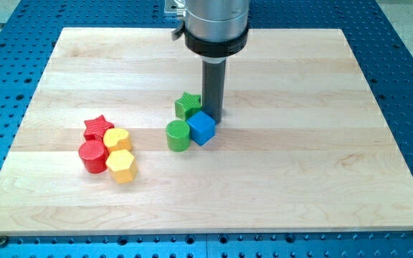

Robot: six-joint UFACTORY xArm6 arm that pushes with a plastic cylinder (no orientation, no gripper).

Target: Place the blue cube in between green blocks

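Note:
The blue cube [201, 128] sits near the board's middle. It touches the green cylinder [178, 135] on its left and the green star [188, 105] just above and left of it. The three form a tight cluster. My tip [213, 117] is the lower end of the dark rod, right at the blue cube's upper right edge and just right of the green star. Whether it touches the cube cannot be made out.
A second cluster lies at the view's left: a red star [98, 127], a red cylinder [92, 156], a yellow block [117, 140] and a yellow hexagonal block [122, 165]. The wooden board [314, 179] rests on a blue perforated table.

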